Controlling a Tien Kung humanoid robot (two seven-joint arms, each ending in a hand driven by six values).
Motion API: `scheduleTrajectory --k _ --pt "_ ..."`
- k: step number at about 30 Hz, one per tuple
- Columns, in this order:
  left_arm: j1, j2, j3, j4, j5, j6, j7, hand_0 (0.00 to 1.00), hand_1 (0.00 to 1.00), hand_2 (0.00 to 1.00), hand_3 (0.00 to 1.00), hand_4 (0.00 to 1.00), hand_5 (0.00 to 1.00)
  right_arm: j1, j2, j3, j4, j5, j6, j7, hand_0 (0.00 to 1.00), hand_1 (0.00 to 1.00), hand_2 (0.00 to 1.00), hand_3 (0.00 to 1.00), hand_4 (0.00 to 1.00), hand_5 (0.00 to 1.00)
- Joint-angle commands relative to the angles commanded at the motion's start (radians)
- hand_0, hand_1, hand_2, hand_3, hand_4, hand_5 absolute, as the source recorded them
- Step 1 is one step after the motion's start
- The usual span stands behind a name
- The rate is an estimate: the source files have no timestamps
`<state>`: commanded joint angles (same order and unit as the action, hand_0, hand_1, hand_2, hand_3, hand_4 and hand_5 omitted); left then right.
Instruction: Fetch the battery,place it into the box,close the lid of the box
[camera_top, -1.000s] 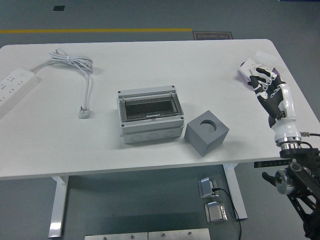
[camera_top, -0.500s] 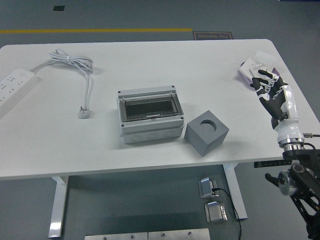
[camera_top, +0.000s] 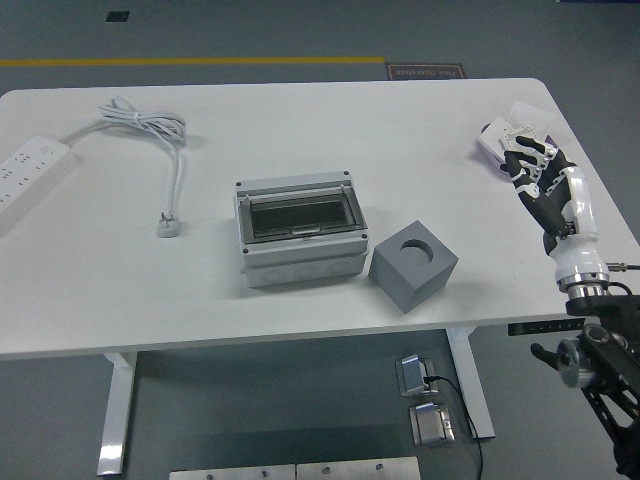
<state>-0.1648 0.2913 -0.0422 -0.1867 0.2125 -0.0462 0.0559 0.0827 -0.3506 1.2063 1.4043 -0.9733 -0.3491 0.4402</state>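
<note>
Table (camera_top: 300, 290): white, no readable writing.
Box (camera_top: 300, 232): grey, mid-table, clear lid down.
Right hand (camera_top: 535, 175): far right of box, forearm raised from the edge, fingers (camera_top: 524, 163) loosely curled against the battery; grasp unclear.
Battery (camera_top: 502, 136): white pack, label illegible, far right of box.

At the table's (camera_top: 300, 290) far right edge, the right hand (camera_top: 535, 180) covers part of a small white item (camera_top: 497, 134), so you cannot tell what it is. The power strip (camera_top: 30, 165) at the left edge is cut off. The box's (camera_top: 300, 232) interior is unclear behind its lid.
</note>
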Motion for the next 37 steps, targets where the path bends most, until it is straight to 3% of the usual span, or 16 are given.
scheduleTrajectory --k 10,27,31,37 --pt "0.005 -0.004 0.039 0.003 -0.037 0.002 0.0 0.724 0.746 0.722 0.675 0.556 0.478 0.0 0.0 -0.006 -0.003 -0.02 -0.005 -0.004 0.755 0.598 0.637 0.718 0.827 0.464" --pt "0.013 0.004 0.037 0.001 -0.034 0.002 0.003 0.728 0.747 0.722 0.677 0.557 0.481 0.003 -0.003 -0.014 -0.009 -0.023 -0.006 -0.007 0.759 0.598 0.634 0.721 0.828 0.473" --pt "0.017 0.005 -0.001 0.005 0.001 0.0 0.016 0.729 0.747 0.723 0.678 0.557 0.481 -0.004 0.001 -0.014 -0.008 -0.018 -0.006 -0.004 0.762 0.598 0.631 0.721 0.828 0.476" --pt "0.004 0.007 0.029 0.0 -0.027 0.0 0.004 0.729 0.747 0.723 0.678 0.557 0.481 -0.013 -0.003 -0.008 -0.01 -0.007 -0.002 -0.003 0.762 0.598 0.631 0.721 0.828 0.476"
